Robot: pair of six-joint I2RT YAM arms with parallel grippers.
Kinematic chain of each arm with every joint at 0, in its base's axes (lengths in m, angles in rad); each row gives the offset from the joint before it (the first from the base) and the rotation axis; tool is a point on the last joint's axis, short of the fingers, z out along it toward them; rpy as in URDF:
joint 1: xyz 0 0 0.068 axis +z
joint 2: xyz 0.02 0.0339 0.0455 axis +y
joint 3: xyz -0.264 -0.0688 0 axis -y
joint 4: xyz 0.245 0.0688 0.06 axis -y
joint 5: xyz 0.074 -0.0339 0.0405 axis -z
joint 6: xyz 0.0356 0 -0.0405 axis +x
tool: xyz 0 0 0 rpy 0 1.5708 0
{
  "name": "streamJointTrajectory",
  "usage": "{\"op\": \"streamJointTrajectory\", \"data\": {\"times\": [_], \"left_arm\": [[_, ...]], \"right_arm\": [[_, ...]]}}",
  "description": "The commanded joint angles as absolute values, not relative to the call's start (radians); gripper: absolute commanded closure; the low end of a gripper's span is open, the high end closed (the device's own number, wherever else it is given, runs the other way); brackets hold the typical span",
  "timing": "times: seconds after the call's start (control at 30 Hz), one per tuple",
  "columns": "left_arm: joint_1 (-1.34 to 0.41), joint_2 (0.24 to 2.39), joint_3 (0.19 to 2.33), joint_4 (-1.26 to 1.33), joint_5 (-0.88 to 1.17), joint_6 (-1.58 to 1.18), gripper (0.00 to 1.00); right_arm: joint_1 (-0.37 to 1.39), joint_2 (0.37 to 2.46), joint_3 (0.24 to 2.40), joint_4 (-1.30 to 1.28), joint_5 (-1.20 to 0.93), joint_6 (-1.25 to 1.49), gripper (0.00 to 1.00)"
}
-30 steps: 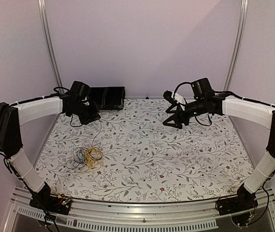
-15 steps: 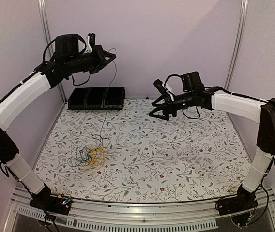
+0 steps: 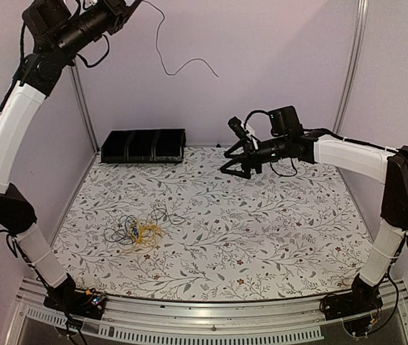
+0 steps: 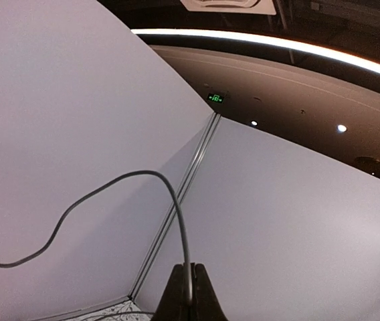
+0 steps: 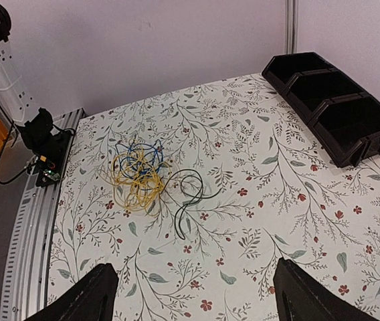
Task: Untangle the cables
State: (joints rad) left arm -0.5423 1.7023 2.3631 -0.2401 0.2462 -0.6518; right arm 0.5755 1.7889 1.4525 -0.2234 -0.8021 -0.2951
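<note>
The cables lie as a small tangle of yellow and blue loops at the table's left. In the right wrist view the same cables have a loose black wire curling off their right side. My left gripper is raised high at the top left, shut on one thin dark wire. That wire swings free in the air, away from the tangle. The left wrist view shows this wire pinched between my left gripper's fingers. My right gripper hovers open above the back middle of the table, nothing between its fingertips.
A black three-compartment bin stands at the back left against the wall, seen also as the bin in the right wrist view. The floral table cover ends at a metal rail along the near edge.
My left arm has swung from table height to far overhead, pulling one wire clear of the tangle. My right arm shifted slightly left, then held still, jaws opening a little wider.
</note>
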Motion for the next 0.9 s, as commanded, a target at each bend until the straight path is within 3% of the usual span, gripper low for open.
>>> {"op": "streamJointTrajectory", "data": {"times": [0.0,0.23,0.53,0.67,0.87], "left_arm": [[-0.549,1.724,2.267,-0.247,0.162,-0.63,1.0],[-0.5,1.686,2.091,-0.295,-0.05,-0.597,1.0],[-0.326,1.639,1.815,-0.241,-0.081,-0.65,1.0],[-0.224,1.696,1.863,-0.341,-0.035,-0.623,1.0],[-0.1,1.736,1.845,-0.296,-0.035,-0.572,1.0]], "right_arm": [[0.581,1.763,1.47,-0.204,-0.815,-0.299,0.15],[0.582,1.735,1.425,-0.234,-0.799,-0.32,0.16],[0.58,1.646,1.321,-0.296,-0.724,-0.388,0.15],[0.579,1.609,1.315,-0.367,-0.679,-0.438,0.14],[0.574,1.551,1.347,-0.527,-0.611,-0.543,0.14]]}}
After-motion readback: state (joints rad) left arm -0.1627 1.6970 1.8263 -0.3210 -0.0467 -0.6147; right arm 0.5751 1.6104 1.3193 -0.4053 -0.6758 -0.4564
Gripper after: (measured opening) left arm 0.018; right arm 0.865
